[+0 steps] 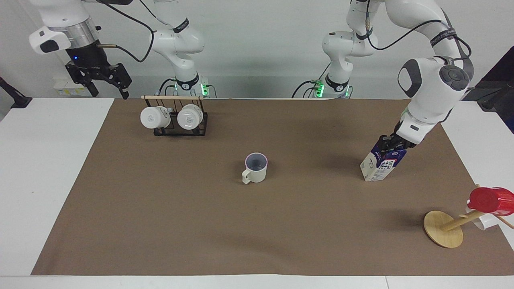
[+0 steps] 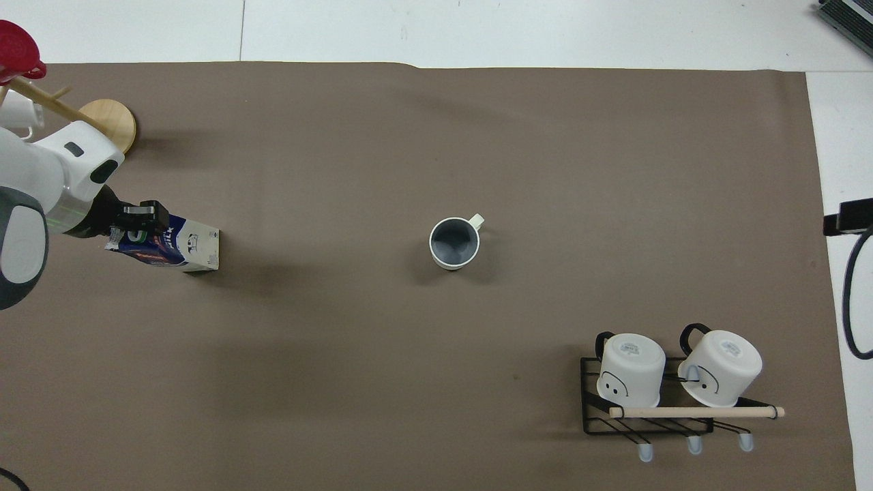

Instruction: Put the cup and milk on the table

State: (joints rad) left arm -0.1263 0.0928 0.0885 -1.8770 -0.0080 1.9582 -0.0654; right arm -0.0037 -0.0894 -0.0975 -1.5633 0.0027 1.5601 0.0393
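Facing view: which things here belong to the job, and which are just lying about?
Job: cup, upright mid-mat; milk, upright, gripped by the left tool; table.

Lying about: black rack with two white mugs; wooden stand with red cup.

Black wire rack (image 1: 180, 124) w/ wooden dowel (image 1: 172, 97) on mat, near robots, toward right arm's end; holds 2 white mugs (image 1: 150, 117) (image 1: 189, 117) side by side, bases facing away from robots. Wooden mug tree (image 1: 444, 228) at left arm's end, farther from robots; carries red cup (image 1: 490, 200).
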